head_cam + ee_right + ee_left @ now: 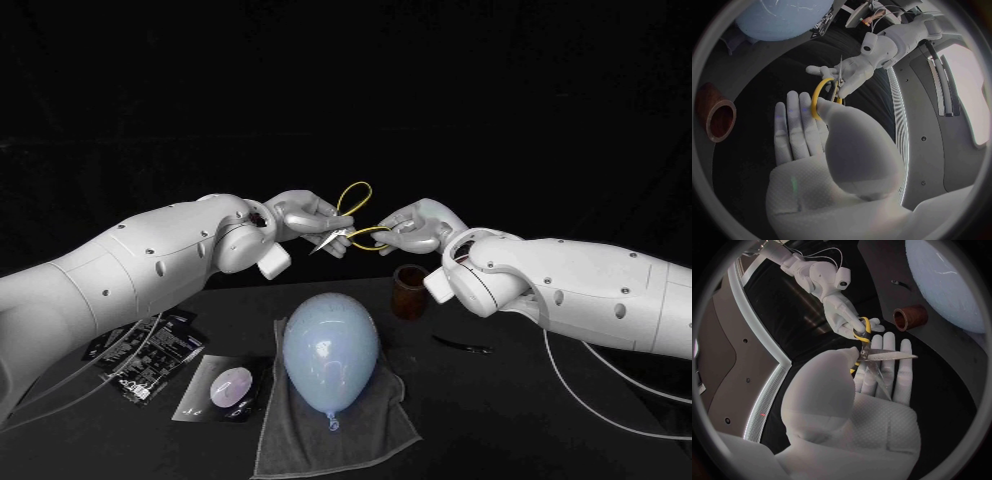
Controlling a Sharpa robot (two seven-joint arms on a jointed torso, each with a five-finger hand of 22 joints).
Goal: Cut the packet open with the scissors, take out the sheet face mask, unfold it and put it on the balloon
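Left hand (pixel 299 213), right hand (pixel 418 228) hold scissors (pixel 336 240) (cup (pixel 410 292), balloon (pixel 332 345) below).

The left hand (pixel 300 215) and the right hand (pixel 415 228) are gripping the scissors (pixel 351 225) at the frame's centre, closing the gap between the arms. Beneath them the balloon (pixel 332 345) is lying on a grey towel (pixel 368 430), filling the lower middle. A brown cup (pixel 410 292) is standing just right of it, and packets (pixel 152 350) are crowding the lower left. Bare table (pixel 490 420) is lying open at lower right, below a small dark item (pixel 464 345).
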